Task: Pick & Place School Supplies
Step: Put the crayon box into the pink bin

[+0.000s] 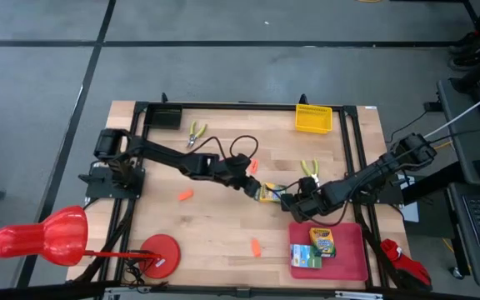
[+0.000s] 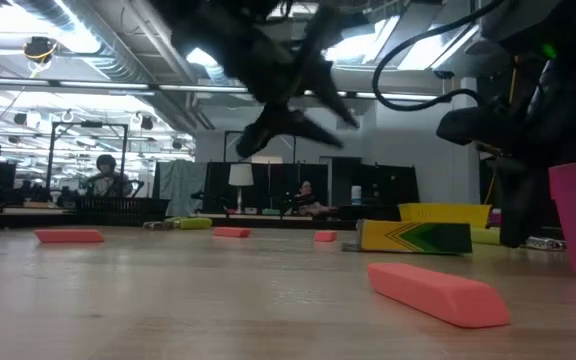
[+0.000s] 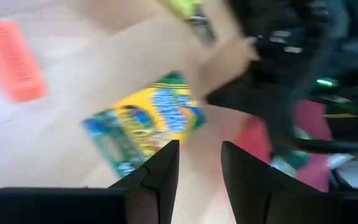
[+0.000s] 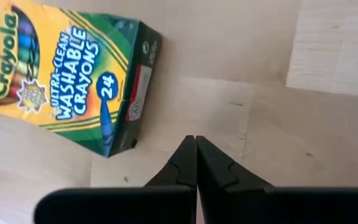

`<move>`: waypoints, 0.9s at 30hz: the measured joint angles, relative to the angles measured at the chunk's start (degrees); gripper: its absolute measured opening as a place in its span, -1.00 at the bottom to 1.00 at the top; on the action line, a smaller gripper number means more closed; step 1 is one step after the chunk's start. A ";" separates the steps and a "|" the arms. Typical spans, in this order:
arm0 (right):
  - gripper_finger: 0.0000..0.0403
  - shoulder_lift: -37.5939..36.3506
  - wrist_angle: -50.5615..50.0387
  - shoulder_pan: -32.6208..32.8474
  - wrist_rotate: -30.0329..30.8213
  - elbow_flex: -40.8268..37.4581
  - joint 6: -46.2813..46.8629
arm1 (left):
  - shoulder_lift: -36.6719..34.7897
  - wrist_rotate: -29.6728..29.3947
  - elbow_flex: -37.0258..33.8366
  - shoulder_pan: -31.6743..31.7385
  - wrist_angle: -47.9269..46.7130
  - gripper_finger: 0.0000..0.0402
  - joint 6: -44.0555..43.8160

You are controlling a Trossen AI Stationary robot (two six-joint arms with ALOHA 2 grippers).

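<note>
High view: left gripper (image 1: 252, 185) and right gripper (image 1: 291, 202) flank a crayon box (image 1: 269, 193) lying mid-table; two more crayon boxes (image 1: 313, 248) sit in the red tray (image 1: 350, 260).

Low view: the box (image 2: 415, 236) rests flat on the table (image 2: 218, 300), an orange eraser (image 2: 438, 293) in front.

Left wrist view: fingers (image 3: 160, 171) parted, clear of the box (image 3: 145, 122).

Right wrist view: fingers (image 4: 185, 163) pressed together, empty, beside the Crayola box (image 4: 73, 74).
</note>
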 joint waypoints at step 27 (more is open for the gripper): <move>-1.00 -4.22 6.01 -1.68 11.26 0.07 -2.06 | 0.00 -2.00 -0.31 -0.21 -16.71 -0.46 -1.02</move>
